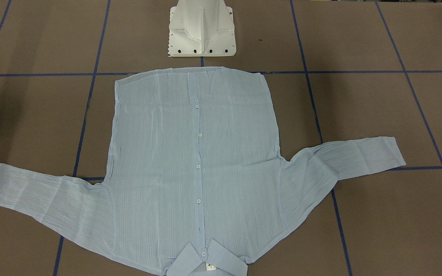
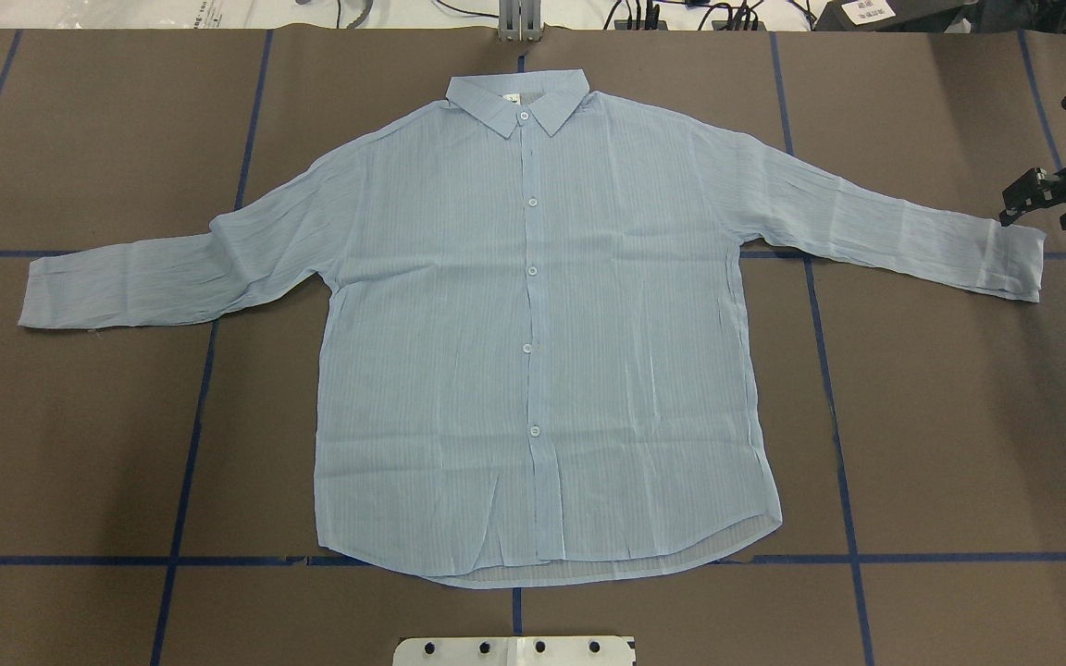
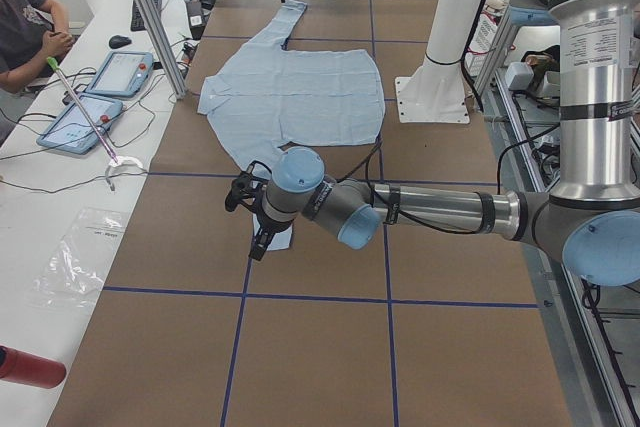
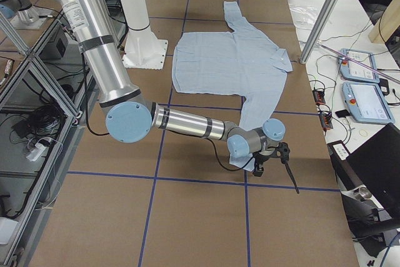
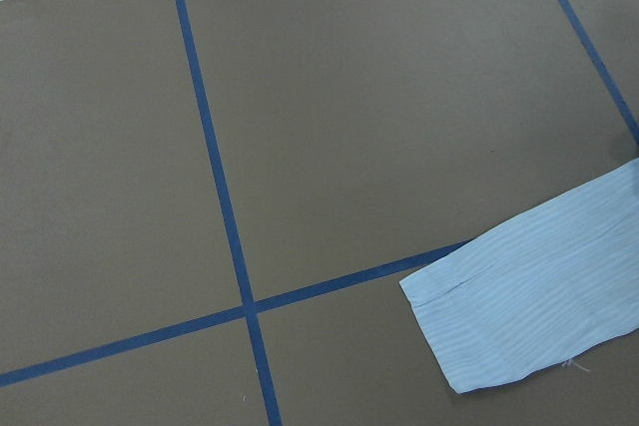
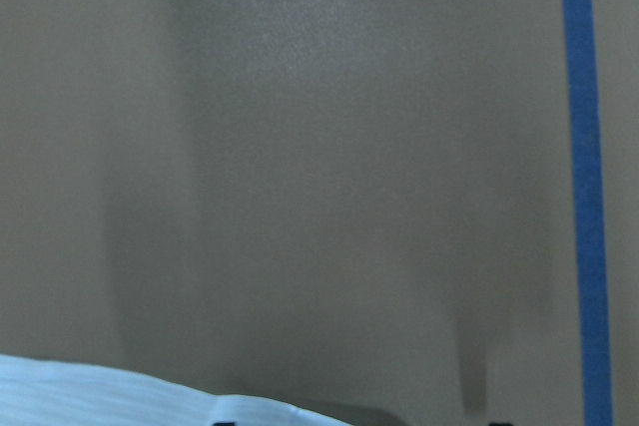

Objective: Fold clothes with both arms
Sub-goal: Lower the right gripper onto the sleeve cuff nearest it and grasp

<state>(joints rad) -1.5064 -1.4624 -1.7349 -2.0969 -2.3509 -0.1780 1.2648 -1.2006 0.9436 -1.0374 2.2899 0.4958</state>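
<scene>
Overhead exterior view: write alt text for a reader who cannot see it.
A pale blue buttoned shirt lies flat on a brown table, collar farthest from the robot, sleeves spread sideways. The right gripper is beside the right-hand cuff.

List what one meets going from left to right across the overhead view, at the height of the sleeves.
left-hand sleeve → button row → right-hand sleeve → right gripper, at that sleeve's cuff end
</scene>
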